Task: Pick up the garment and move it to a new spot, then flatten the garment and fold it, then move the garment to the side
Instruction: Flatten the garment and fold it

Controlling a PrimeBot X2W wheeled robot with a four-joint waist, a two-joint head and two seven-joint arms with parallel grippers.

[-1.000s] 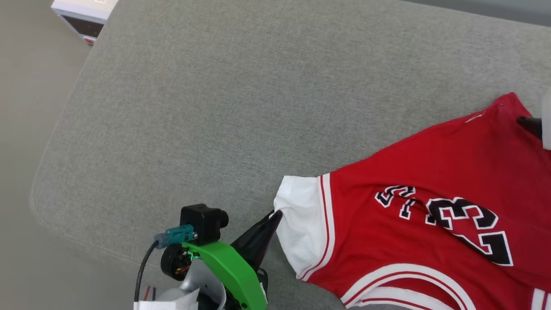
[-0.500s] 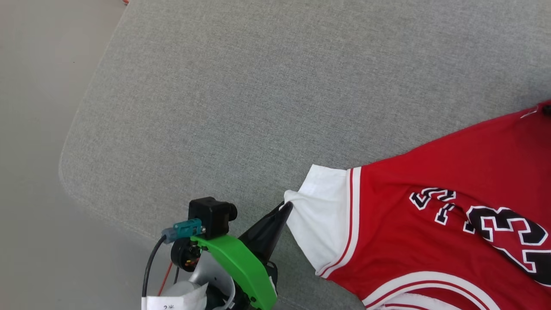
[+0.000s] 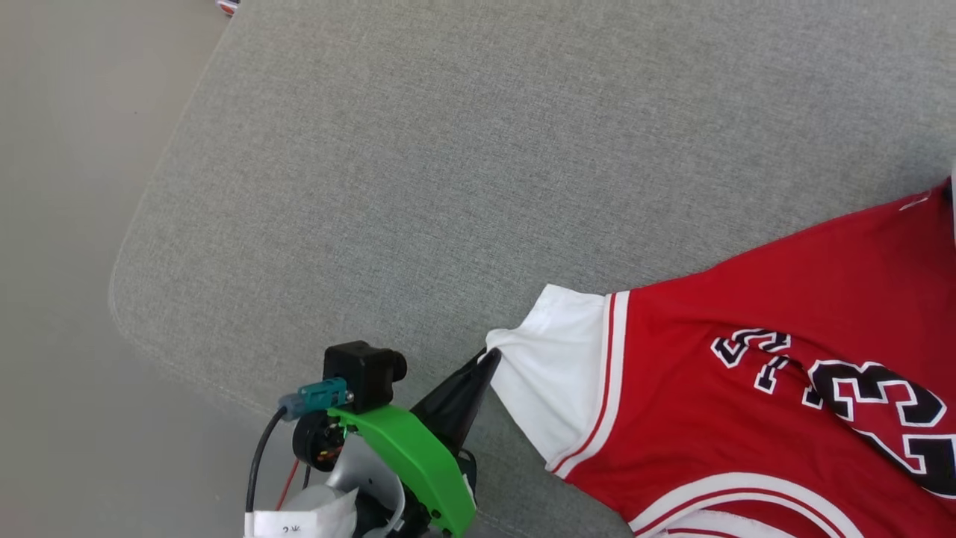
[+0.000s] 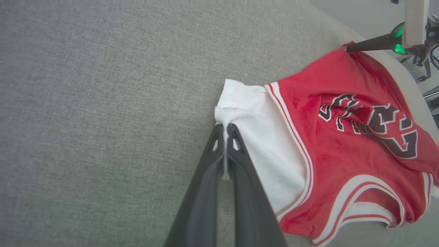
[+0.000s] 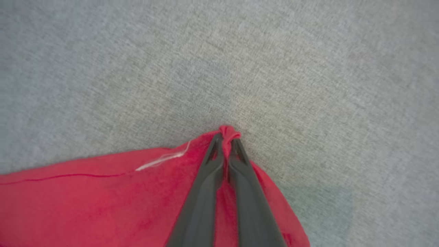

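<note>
The garment, a red jersey with white sleeves, striped trim and a black "23", lies on the grey cushion at the lower right of the head view. My left gripper is shut on the edge of its white sleeve; the left wrist view shows white cloth pinched between the fingertips of the left gripper. My right gripper is shut on a red corner of the garment. From the left wrist the right gripper shows at that far corner.
The cushion's rounded edge drops to pale floor on the left. A small red and white object sits at the top edge. Stands and cables lie beyond the cushion's far side.
The head camera has shifted, sliding the scene right. My right gripper has shut on the red corner. The left gripper keeps its hold on the sleeve.
</note>
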